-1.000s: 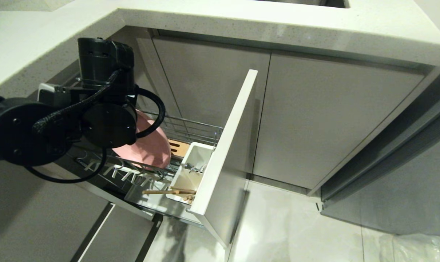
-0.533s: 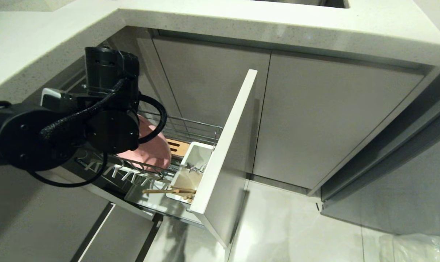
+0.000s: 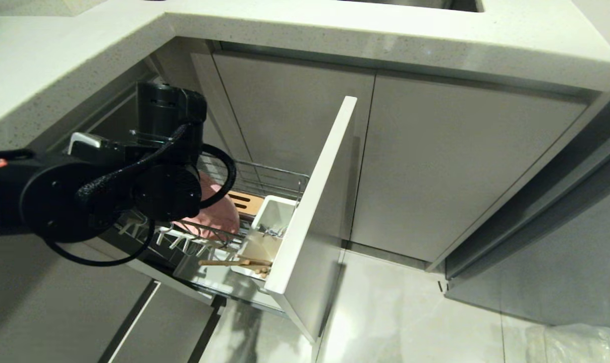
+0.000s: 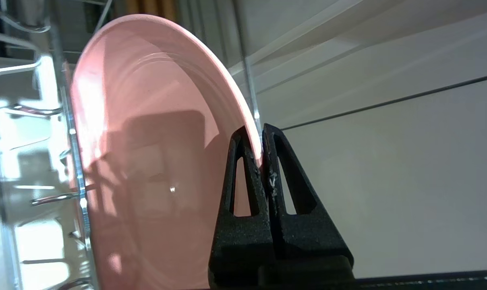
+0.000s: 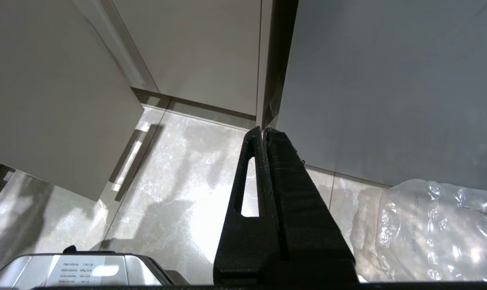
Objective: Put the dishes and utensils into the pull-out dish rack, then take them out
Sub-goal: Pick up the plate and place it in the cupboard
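Over the rack, left gripper pinches plate rim, plate on edge, flat against wire prongs; slot lies below.

In the head view the left arm's wrist housing covers most of the pink plate, the left gripper itself and the near wires of the pull-out dish rack. The chopsticks lie across the front end of the white utensil caddy, whose metal contents are too small to identify. In the left wrist view the plate runs off the lower edge and the wire tines beside it are blurred by glare; the bowl's location cannot be determined.
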### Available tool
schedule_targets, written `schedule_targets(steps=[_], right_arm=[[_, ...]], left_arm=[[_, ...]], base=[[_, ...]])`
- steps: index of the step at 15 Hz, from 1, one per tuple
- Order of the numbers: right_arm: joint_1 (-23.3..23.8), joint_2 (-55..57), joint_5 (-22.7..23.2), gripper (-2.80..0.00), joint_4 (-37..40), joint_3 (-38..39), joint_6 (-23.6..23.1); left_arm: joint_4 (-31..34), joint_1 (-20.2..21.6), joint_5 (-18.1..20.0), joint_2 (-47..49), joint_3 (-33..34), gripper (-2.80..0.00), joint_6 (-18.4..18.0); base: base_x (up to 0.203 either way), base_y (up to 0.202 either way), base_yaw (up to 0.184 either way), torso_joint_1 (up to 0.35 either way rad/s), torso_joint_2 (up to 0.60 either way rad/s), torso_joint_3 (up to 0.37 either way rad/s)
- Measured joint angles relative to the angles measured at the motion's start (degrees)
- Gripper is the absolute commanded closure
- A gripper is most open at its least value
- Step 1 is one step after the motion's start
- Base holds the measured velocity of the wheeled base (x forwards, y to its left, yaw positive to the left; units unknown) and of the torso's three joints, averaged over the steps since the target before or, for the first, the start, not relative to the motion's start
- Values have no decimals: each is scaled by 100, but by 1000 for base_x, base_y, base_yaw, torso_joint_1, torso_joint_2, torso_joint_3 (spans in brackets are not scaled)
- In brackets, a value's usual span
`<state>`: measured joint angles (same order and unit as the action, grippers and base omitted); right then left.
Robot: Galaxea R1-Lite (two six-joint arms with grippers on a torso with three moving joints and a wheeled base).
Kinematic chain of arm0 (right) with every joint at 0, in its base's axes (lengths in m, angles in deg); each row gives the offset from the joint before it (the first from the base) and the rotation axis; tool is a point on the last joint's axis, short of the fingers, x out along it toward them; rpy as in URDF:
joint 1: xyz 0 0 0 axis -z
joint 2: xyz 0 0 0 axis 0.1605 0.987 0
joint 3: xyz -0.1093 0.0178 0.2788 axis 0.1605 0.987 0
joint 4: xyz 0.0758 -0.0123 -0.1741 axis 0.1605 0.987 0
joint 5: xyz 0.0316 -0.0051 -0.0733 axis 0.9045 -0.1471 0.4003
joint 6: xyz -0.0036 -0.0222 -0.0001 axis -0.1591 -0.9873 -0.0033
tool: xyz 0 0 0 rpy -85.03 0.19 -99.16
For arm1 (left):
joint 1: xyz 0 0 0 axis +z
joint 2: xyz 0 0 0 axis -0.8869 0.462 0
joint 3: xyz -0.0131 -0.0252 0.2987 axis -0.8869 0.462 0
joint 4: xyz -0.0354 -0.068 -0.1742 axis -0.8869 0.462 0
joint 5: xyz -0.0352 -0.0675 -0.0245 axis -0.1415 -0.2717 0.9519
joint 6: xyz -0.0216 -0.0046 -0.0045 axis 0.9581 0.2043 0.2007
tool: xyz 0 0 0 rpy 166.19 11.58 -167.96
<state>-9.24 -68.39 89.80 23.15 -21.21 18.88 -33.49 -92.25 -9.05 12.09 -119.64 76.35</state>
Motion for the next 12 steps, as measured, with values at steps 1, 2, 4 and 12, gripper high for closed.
schedule_targets(steps=[1,2,4,12], right_arm=[[0,0,0,0,0,0,2],[0,1,0,0,0,0,1],[0,0,0,0,0,0,2],[0,0,0,0,0,0,2]], left_arm=[[0,0,5,22,29,0,29],[4,4,6,42,54,0,37],[3,30,13,69,113,0,46],[4,40,-193,80,178,0,116]], base=[[0,0,0,0,0,0],[0,0,0,0,0,0],[0,0,0,0,0,0],[0,0,0,0,0,0]])
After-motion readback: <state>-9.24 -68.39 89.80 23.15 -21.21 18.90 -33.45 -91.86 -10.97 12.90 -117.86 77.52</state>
